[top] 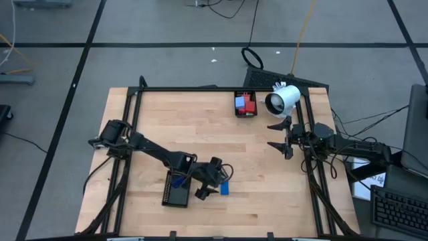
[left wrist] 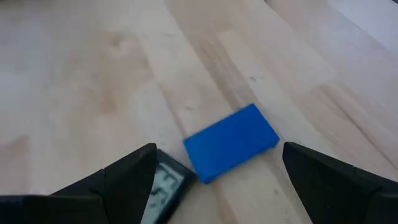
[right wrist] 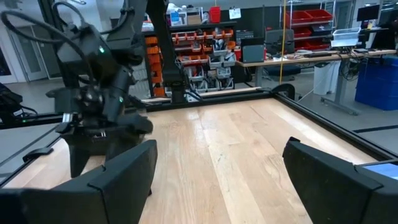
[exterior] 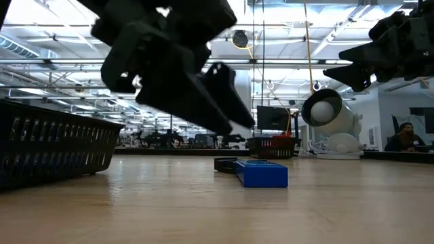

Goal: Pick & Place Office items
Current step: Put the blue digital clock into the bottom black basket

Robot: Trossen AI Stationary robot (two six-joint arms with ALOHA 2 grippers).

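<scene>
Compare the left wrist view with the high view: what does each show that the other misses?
Only the left wrist view shows a small dark device with a display touching the blue flat block on the table. Only the high view shows the near mesh tray, the far tray, the white cylindrical device and the right tool waiting near the right edge. Both show the blue block and the open left tool over it.

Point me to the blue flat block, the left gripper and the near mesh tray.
blue flat block (left wrist: 231, 142): left wrist view, top face.
left gripper (top: 207, 186): high view, between fingertips.
near mesh tray (top: 178, 198): high view, rim.
</scene>
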